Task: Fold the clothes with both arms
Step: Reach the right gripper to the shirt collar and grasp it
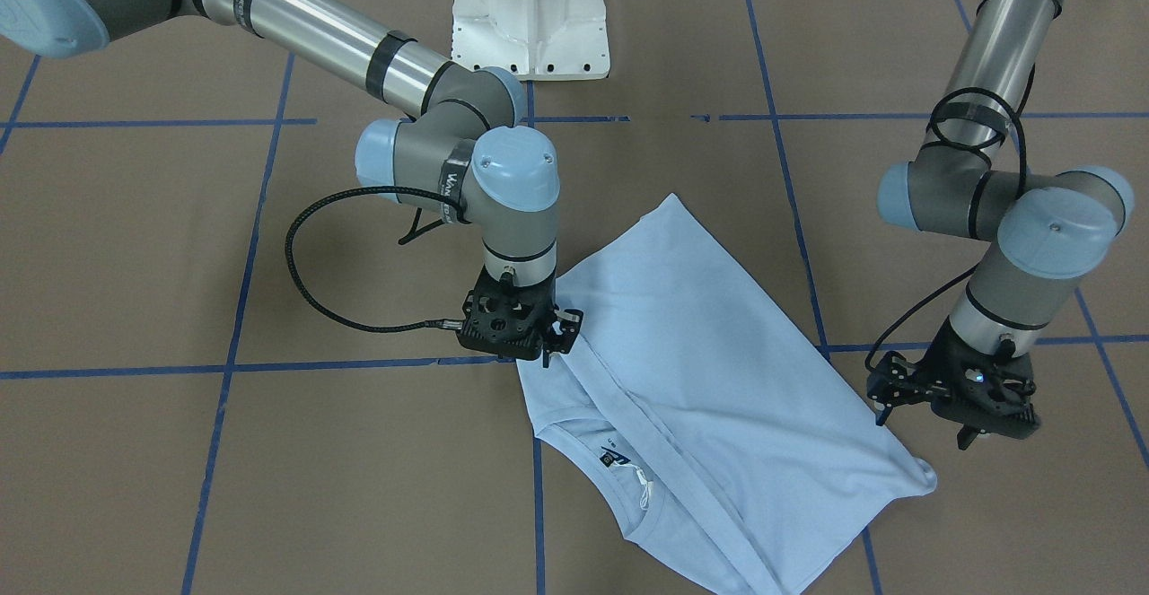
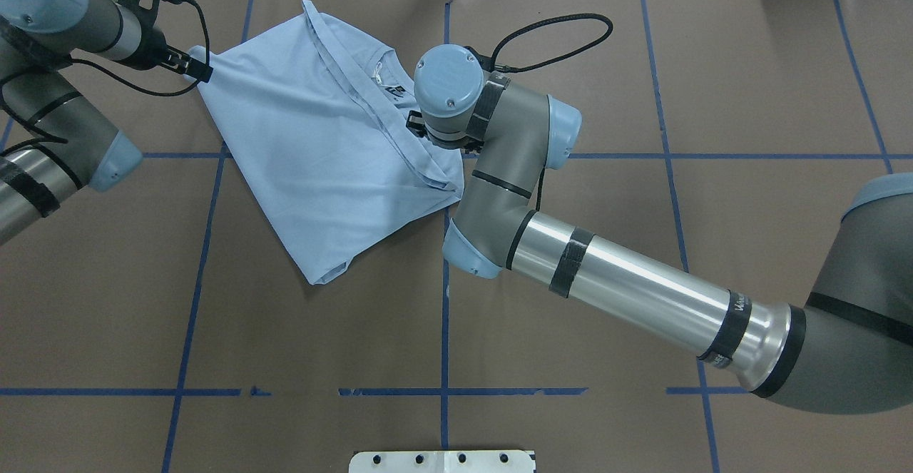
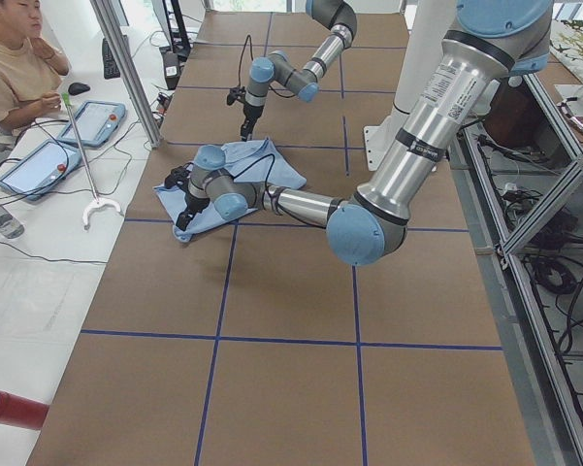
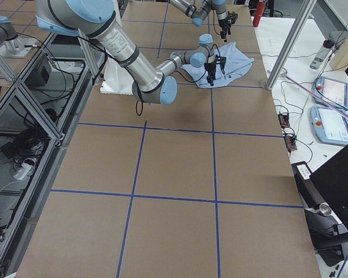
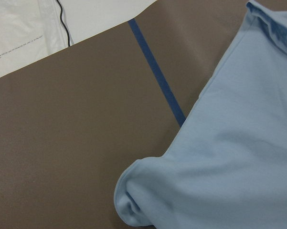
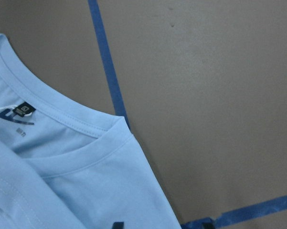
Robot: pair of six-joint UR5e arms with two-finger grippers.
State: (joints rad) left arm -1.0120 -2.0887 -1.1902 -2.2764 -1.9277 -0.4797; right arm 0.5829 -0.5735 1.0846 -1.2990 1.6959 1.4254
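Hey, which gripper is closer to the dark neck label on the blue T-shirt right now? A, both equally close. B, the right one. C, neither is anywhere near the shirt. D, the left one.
B: the right gripper sits at the T-shirt edge on the side with the neck label, while the left gripper is at the shirt's far corner.

I see left arm [image 1: 995, 56], right arm [image 1: 332, 31]: silver-grey tubes | light blue caps | looped black cables, bands
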